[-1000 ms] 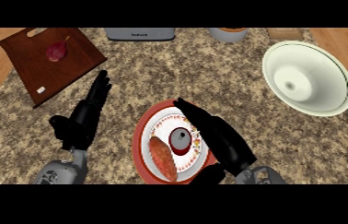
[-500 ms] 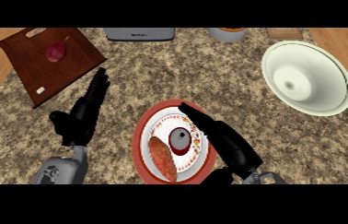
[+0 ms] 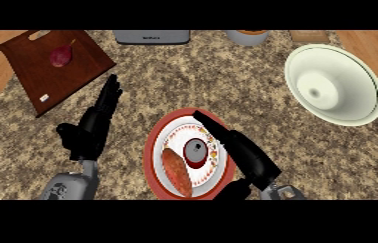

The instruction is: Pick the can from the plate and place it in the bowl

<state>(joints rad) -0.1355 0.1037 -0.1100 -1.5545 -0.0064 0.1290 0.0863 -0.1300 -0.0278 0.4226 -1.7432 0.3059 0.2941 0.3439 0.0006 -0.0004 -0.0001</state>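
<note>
A red fruit (image 3: 59, 57) lies on the brown cutting board (image 3: 43, 84), upper left.

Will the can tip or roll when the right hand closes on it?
The can stands upright on the plate, so it likely won't roll unless tipped. It looks rigid. The sweet potato close beside it may stop it sliding that way.

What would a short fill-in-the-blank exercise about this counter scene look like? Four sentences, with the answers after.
1. The can stands on the red-rimmed ___.
2. The white bowl, to the right of it, holds ___.
3. The hand stretched out next to the can is the robot's ___ one.
4. The small red item lies on the brown ___.

Missing words: plate; nothing; right; board.
</note>
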